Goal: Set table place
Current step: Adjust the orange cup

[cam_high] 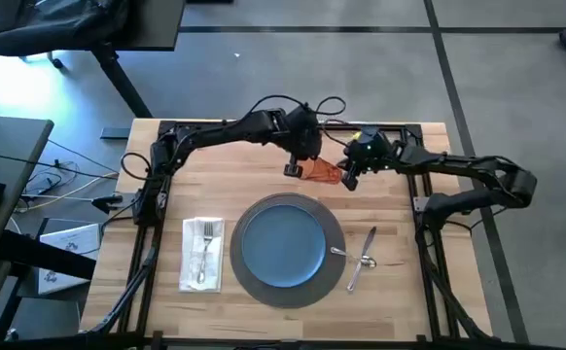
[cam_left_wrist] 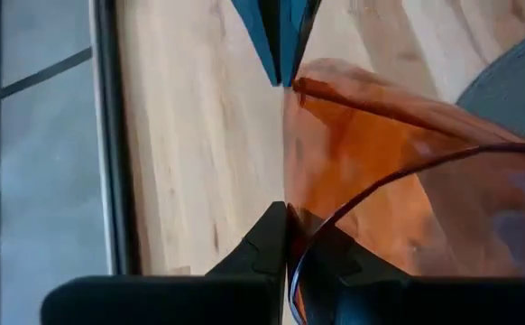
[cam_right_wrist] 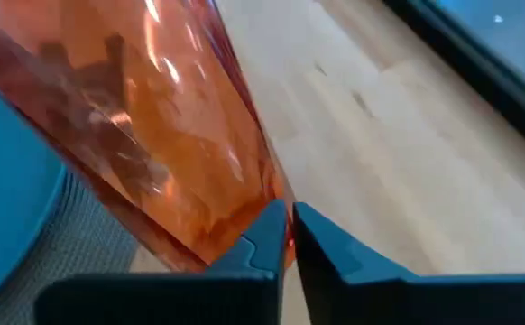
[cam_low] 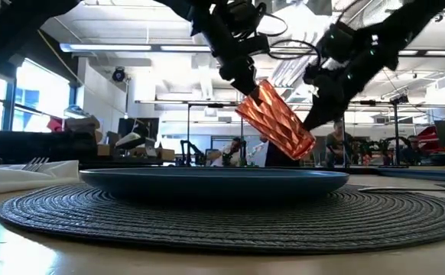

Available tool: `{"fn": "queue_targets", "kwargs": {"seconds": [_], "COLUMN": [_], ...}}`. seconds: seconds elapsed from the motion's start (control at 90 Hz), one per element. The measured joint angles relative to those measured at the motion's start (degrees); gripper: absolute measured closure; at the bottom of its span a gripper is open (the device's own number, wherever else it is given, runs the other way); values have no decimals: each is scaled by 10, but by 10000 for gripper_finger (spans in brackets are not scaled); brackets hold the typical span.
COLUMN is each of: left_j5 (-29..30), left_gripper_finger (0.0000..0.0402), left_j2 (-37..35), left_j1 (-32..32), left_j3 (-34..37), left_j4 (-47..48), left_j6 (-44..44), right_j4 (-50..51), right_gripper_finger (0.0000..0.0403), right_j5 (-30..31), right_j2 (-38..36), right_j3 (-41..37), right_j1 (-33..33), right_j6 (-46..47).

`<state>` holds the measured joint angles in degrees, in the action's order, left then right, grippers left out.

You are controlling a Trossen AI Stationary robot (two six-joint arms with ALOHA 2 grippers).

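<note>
Holding the orange glass [cam_high: 323, 171] aloft and tilted beyond the far rim of the placemat [cam_high: 334, 275], both claws pinch it: the left claw [cam_high: 296, 167] at its upper end, the right claw [cam_high: 349, 180] at its lower end. Your key relation is its long axis, slanting down toward the right, with bare table [cam_high: 400, 219] nearer the right arm.

Left tool [cam_left_wrist: 285, 149] fingers pinch rim of tilted, translucent orange ribbed glass tumbler [cam_left_wrist: 371, 171] w/ light wooden plank worktop [cam_left_wrist: 199, 135] behind. Round dark grey woven placemat [cam_left_wrist: 515, 81] edge just beyond glass.
</note>
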<state>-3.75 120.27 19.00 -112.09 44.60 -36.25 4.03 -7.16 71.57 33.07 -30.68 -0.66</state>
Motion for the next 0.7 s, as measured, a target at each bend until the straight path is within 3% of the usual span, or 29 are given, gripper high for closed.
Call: {"fn": "queue_targets", "kwargs": {"seconds": [0.322,0.7], "left_j5": [-15,-32], "left_gripper_finger": [401,401], "left_j2": [3,31], "left_j1": [-1,-16], "left_j3": [0,1], "left_j4": [-14,-56], "left_j6": [-3,11], "right_j4": [-84,-137], "right_gripper_finger": [402,403], "right_j5": [-22,25], "right_j2": [1,34], "right_j3": [-64,-89], "right_j1": [7,48], "right_j6": [33,57]}}
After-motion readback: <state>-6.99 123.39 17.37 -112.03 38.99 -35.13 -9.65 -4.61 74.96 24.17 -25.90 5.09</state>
